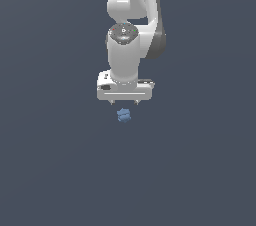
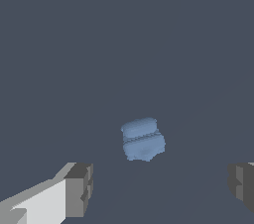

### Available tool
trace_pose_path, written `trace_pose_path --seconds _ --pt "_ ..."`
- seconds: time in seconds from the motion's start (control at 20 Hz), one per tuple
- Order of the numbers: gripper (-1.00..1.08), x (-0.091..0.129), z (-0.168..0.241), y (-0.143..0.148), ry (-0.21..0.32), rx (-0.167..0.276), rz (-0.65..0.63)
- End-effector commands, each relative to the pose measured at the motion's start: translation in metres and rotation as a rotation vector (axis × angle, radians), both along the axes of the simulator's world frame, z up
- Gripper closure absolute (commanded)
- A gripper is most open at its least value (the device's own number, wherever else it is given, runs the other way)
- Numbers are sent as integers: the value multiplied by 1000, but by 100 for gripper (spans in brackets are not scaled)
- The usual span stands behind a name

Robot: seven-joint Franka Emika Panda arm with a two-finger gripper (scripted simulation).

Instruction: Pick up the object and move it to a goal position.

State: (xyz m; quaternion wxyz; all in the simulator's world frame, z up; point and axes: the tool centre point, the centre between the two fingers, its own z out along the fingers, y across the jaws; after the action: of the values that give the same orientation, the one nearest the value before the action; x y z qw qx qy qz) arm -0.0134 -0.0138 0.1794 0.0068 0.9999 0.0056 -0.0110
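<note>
The object (image 1: 124,115) is a small lumpy light-blue thing lying on the dark grey floor, just below the white gripper (image 1: 124,102) in the exterior view. In the wrist view the object (image 2: 143,139) lies ahead of the fingers, between their lines and nearer the finger with the white link. The gripper (image 2: 161,188) is open wide and holds nothing. Its two grey fingertips (image 2: 79,189) stand far apart and do not touch the object. I cannot tell how high the gripper is above the floor.
The white arm (image 1: 131,25) rises from the gripper toward the top of the exterior view. The dark grey floor (image 1: 55,160) spreads all around. No goal marker shows in either view.
</note>
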Motion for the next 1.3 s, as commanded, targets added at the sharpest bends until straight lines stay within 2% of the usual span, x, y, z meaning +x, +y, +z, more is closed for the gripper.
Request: trace_pose_path --seconds 0.0,0.45,0.7,1.25 --pt "-92 0 0 0 0 0 0" --pt "-92 6 12 -17 -16 10 -12" --pt "-92 6 12 -18 -16 10 -13" --pt "-92 -4 -31 -14 -17 10 96"
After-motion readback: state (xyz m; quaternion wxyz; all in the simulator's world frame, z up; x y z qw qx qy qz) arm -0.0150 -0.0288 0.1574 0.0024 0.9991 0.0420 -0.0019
